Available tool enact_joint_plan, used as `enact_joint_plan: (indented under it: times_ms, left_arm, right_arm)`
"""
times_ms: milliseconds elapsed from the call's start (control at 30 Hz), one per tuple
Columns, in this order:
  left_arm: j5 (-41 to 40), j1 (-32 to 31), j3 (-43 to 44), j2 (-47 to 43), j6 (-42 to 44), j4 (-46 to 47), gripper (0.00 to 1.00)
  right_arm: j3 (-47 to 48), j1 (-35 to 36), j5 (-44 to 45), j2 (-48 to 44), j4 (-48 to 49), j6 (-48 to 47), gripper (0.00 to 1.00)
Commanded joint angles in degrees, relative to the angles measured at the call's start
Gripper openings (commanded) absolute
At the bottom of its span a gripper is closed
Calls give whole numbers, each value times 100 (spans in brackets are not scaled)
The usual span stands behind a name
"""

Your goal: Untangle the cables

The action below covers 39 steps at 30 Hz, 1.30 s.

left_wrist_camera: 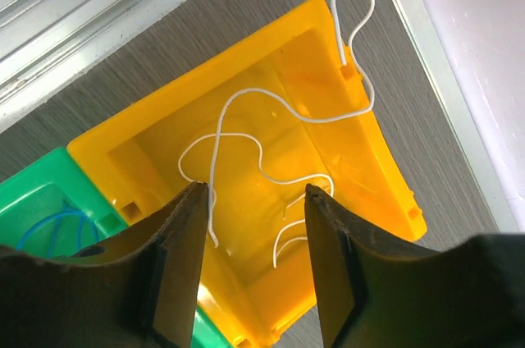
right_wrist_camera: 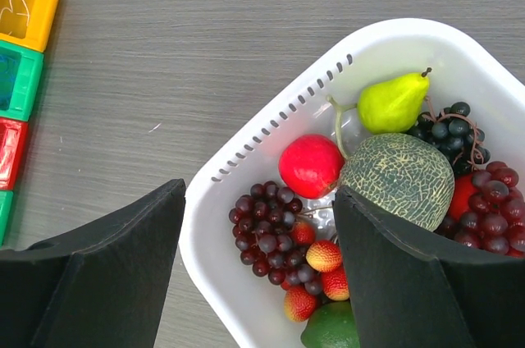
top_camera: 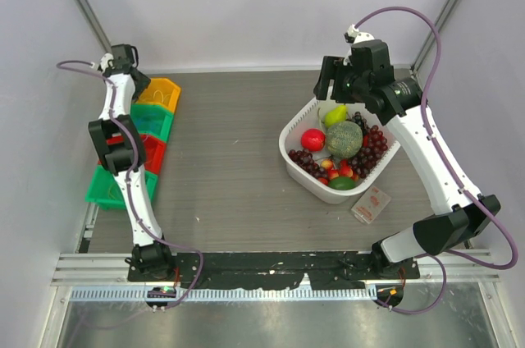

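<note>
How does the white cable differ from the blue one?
The white cable lies in the yellow bin, one loop spilling over its rim; the blue cable sits in the green bin. The white one sprawls in open curves; the blue one is mostly hidden. Both are thin and limp.
</note>
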Motion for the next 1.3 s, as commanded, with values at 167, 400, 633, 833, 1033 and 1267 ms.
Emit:
enact_joint_plan:
  times_ms: [167,400,633,833,1033,1267]
  left_arm:
    - [-98,39,-559,-1724,683,-89,61]
    - [-494,47,-2034,-2980,1123,-503,70]
    - [858,521,-4188,-4291,1027,-151,85]
    - [1761,847,-4884,-4460,1080,-29,87]
    - [2143,874,-4674,-3924,992,200,79]
    - [2143,865,-4287,-3502,878,288,54]
  right_arm:
    - [-153,-20,-291,-455,295,85,78]
    - [-733,58,-766,-973,453,296,78]
    - [-1094,419,-810,-1308,453,252,78]
    - [-1208,612,-748,-1501,418,191,78]
    - [-1182,648,-731,-1493,409,199,78]
    - [-1147,648,-625,-1431,392,217,78]
